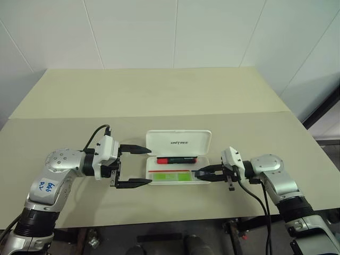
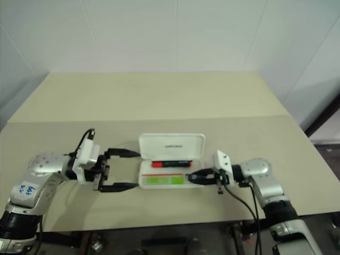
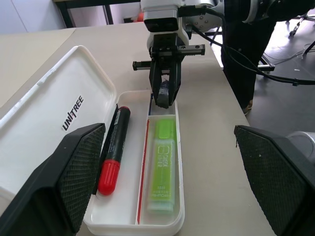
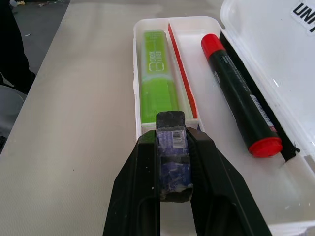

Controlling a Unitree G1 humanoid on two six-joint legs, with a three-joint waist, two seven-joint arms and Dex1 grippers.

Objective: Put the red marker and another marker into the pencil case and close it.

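The white pencil case (image 1: 178,140) lies open on the table, its lid tipped back. The red marker (image 1: 176,159) lies in the rear part of the tray, the light green marker (image 1: 171,175) in the front part beside a red stripe. My left gripper (image 1: 149,165) is open at the case's left end, one finger by the lid and the other by the tray's front corner. My right gripper (image 4: 172,135) is shut on a small blue block (image 4: 172,147). It holds the block over the right end of the tray, just past the green marker (image 4: 156,73) and beside the red marker (image 4: 236,98).
The beige table (image 1: 159,95) stretches far behind the case, with a seam (image 1: 64,117) across it. Its front edge (image 1: 175,219) runs close below both arms. A black cable (image 1: 255,194) hangs along my right forearm.
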